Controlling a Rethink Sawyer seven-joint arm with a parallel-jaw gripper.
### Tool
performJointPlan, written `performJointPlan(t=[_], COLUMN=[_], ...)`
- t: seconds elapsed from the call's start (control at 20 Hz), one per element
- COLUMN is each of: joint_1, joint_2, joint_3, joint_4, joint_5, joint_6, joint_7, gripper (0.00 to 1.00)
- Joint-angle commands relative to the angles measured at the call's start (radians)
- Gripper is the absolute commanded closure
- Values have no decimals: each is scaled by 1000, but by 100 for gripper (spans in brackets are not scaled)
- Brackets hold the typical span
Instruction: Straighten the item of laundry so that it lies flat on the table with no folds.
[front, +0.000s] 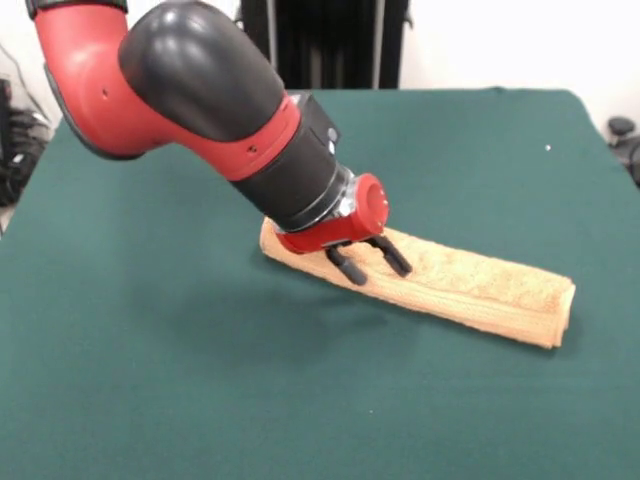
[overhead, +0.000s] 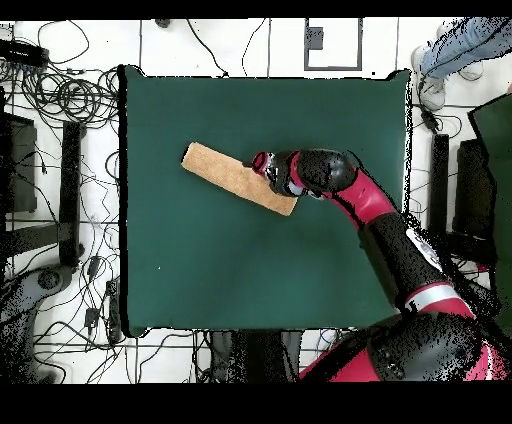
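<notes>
Across the table (front: 120, 380), from the front, the towel (front: 470, 285) lies folded into a long narrow strip, running from under the arm out toward the right and nearer edge; the gripper (front: 372, 262) hovers over the strip's arm-side end, its two dark fingers (front: 347, 267) almost fully parted and holding nothing, though whether they touch the cloth is hard to judge; from overhead, the strip (overhead: 225, 174) slants across the felt (overhead: 250, 280), its long axis leading away from the wrist; the fingers are hidden there, and no tag shows.
</notes>
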Motion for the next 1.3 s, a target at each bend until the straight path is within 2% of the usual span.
performJointPlan(t=[0.05, 0.3, 0.45, 0.55, 0.7, 0.9, 1.05, 1.3], joint_1=[108, 162, 189, 202, 230, 244, 248, 276], joint_2=[-31, -105, -142, -154, -185, -230, -230, -206], joint_3=[7, -93, -137, -161, -236, -302, -313, -328], joint_4=[-10, 64, 117, 145, 185, 251, 255, 198], joint_5=[93, 139, 164, 150, 75, 56, 81, 59], joint_6=[161, 184, 175, 176, 155, 122, 153, 62], joint_7=[177, 335, 380, 354, 296, 279, 278, 230], gripper=[0, 0, 0, 0, 0, 0, 0, 0])
